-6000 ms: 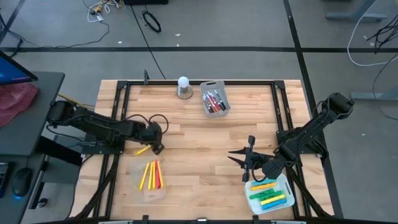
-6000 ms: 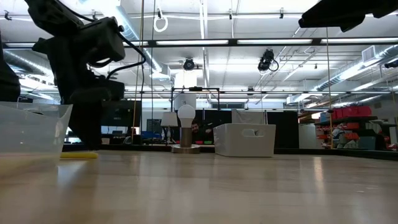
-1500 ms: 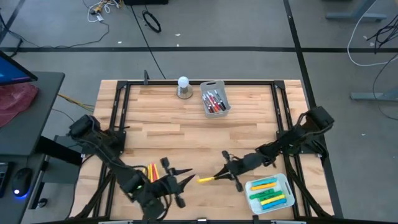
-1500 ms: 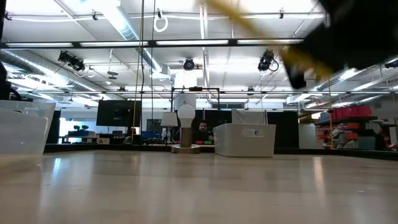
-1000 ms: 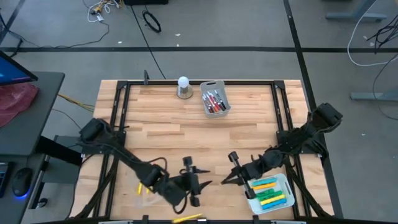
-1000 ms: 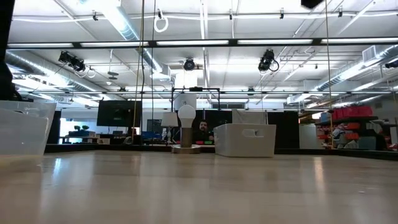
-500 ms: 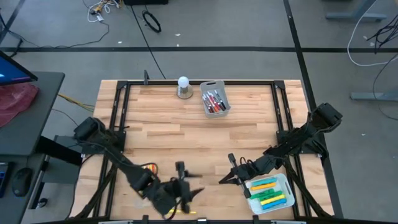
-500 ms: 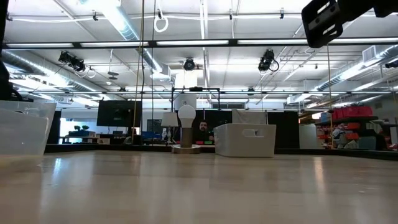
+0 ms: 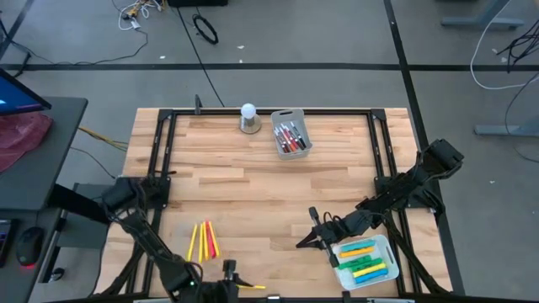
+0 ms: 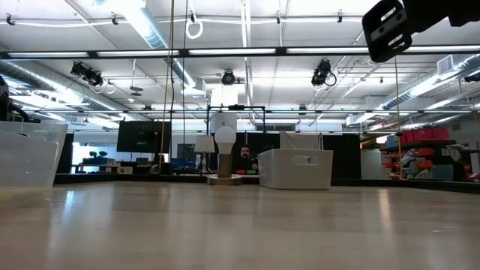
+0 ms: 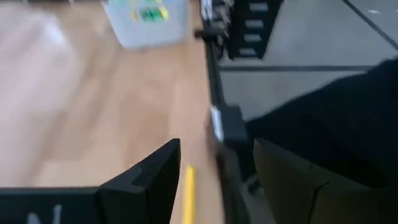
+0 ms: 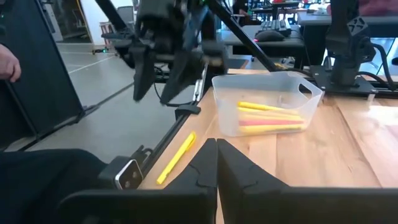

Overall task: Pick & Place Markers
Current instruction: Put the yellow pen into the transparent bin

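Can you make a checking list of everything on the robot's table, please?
Surface: wooden table, bare in the middle.
Job's things: red and dark markers in the grey bin; yellow, orange and red markers in the clear tray; yellow, green and orange markers in the clear bin; one loose yellow marker lying at the table's near edge.
Clutter: white light bulb on a grey base.
Hands: left hand open above the loose marker, not holding it; right hand shut, empty, beside the clear bin.
Cables: black coil and white cable on the floor.
Surroundings: desk with a mouse.
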